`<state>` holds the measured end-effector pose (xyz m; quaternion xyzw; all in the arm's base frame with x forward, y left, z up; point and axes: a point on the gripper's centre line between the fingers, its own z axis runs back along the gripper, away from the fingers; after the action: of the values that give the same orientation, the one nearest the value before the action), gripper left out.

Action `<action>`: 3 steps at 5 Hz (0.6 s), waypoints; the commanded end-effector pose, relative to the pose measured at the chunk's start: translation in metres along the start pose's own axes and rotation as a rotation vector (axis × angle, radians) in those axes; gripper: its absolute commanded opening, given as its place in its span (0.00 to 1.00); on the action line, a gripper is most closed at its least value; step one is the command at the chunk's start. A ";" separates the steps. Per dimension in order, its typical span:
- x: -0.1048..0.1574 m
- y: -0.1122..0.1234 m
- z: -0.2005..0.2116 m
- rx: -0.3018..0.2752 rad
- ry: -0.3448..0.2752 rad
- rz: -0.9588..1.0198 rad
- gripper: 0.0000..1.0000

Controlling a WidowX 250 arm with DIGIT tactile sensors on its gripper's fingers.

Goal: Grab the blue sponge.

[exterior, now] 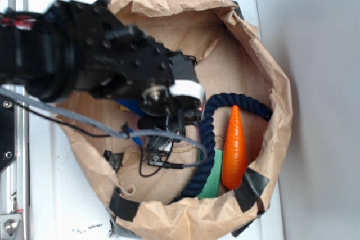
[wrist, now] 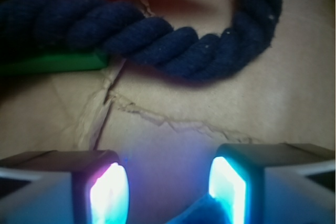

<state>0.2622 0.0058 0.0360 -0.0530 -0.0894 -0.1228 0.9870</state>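
Note:
The blue sponge (exterior: 128,107) lies inside the brown paper bag, mostly hidden under the black arm in the exterior view. In the wrist view only one blue corner of the sponge (wrist: 202,212) shows at the bottom edge, between the fingers and against the right pad. My gripper (wrist: 168,190) points down at the bag floor with its jaws wide apart; the left pad touches nothing. From the exterior the gripper (exterior: 154,144) sits low in the bag, left of the rope, and its fingers are hard to make out.
A dark navy rope (exterior: 209,133) curves across the bag floor ahead of the fingers. Beyond it lie an orange carrot (exterior: 234,150) and a flat green piece (exterior: 212,181). The crumpled paper bag wall (exterior: 270,82) rings everything; grey cables hang from the arm.

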 end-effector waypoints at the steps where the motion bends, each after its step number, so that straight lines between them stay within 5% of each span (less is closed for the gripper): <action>1: 0.006 0.007 0.044 -0.039 -0.083 0.011 0.00; 3: 0.015 0.006 0.103 -0.143 -0.053 0.058 0.00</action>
<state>0.2534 0.0115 0.1221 -0.1416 -0.0682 -0.1004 0.9825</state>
